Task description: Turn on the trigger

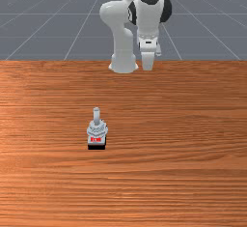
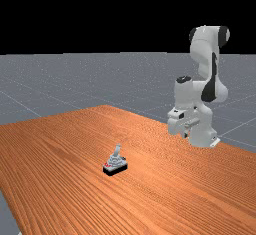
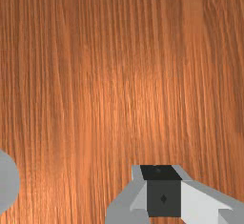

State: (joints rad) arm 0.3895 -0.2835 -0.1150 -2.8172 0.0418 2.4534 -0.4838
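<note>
Trigger [image 1: 97, 127]: one unit, standing upright on the table, well apart from the pincer [image 1: 147, 63] and lower than it. Position: out in front of the pincer, on the side away from the arm's base [image 1: 123, 64]; toward the front view's left of the pincer, and toward the far view's left of it. Contact with pincer: none.

Body: pale grey, stepped, on a black foot [image 1: 96, 147]. Lever [image 1: 96, 115]: one, pale grey, rising from the top of the body; in the far view it leans slightly toward the far view's right. Marking [image 1: 96, 139]: red, low on the body, on the face turned away from the pincer. Small dark part [image 2: 123, 158]: at the body's side, toward the far view's right.

Pincer: one, white and grey, raised above the table near the arm's base. State: cannot be told, whether spread or pressed together.

Arm [image 2: 205, 54]: one, white and grey with black sections, folded above and behind the pincer; base beside the pincer, toward the front view's left of it.

Table [image 3: 119, 75]: orange-brown wood, grain running in long streaks, spread below the pincer.

Rounded grey shape [image 3: 7, 182]: one, off to one side of the pincer; identity cannot be told.
</note>
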